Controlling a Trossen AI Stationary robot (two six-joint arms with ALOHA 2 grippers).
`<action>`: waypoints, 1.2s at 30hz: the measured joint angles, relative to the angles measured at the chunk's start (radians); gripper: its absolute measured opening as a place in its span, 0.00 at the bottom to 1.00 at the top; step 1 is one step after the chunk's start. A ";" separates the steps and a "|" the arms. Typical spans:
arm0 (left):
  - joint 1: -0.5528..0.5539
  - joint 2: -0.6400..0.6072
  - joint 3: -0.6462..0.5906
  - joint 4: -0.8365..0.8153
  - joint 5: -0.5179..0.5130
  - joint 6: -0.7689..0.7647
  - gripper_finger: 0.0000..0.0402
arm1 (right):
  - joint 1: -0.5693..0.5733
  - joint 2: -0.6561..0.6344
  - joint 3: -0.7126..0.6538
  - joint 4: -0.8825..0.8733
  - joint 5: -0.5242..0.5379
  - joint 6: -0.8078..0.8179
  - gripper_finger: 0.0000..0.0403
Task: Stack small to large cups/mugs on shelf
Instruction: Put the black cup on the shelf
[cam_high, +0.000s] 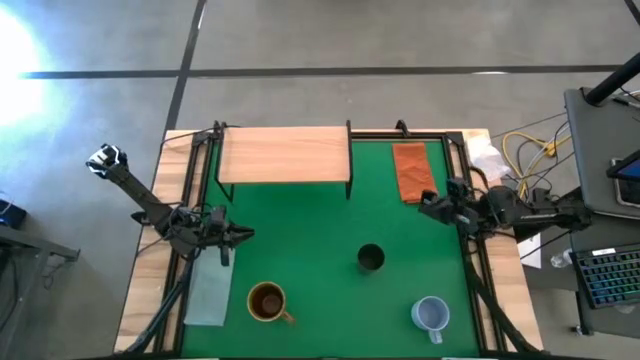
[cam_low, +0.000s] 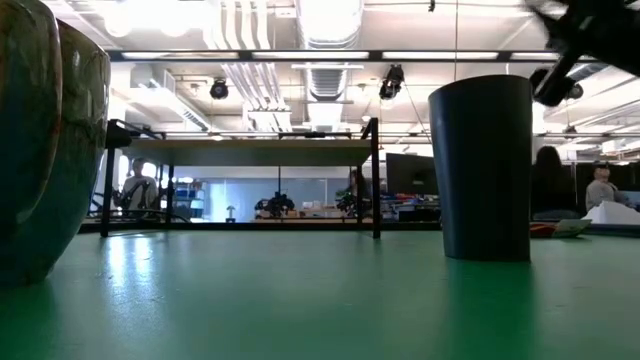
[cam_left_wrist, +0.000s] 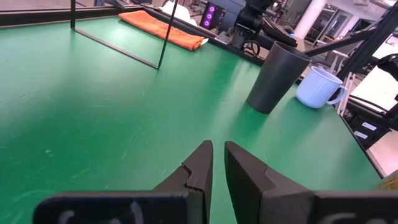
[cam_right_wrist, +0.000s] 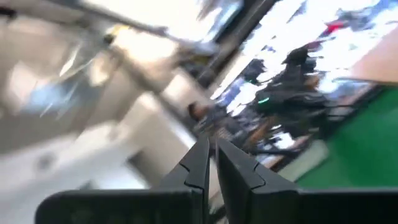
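Observation:
The small black cup (cam_high: 370, 258) stands upright on the green mat near the middle; it also shows in the low view (cam_low: 481, 165) and the left wrist view (cam_left_wrist: 277, 78). The brown-mustard mug (cam_high: 267, 301) stands at the near left, the pale blue-grey mug (cam_high: 431, 314) at the near right. The wooden shelf (cam_high: 285, 155) stands on black legs at the far side, with nothing on it. My left gripper (cam_high: 245, 235) is shut and empty at the mat's left side. My right gripper (cam_high: 425, 203) is shut and empty at the right side, raised, near the orange cloth.
An orange cloth (cam_high: 413, 170) lies right of the shelf. A grey-green cloth (cam_high: 208, 292) lies at the near left edge, beside the brown mug. Cables and a keyboard lie off the table to the right. Bare green mat (cam_high: 300, 230) lies between the shelf and the cups.

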 joint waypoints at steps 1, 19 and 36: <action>0.000 0.001 0.000 0.000 0.000 0.000 0.07 | -0.006 0.038 0.007 -0.009 0.018 0.052 0.06; 0.000 0.000 0.000 0.002 0.000 0.000 0.07 | 0.006 0.532 0.586 0.056 0.274 -0.448 0.06; 0.000 0.001 0.000 0.002 0.000 0.000 0.07 | 0.113 1.106 1.457 -1.640 0.060 -0.134 0.37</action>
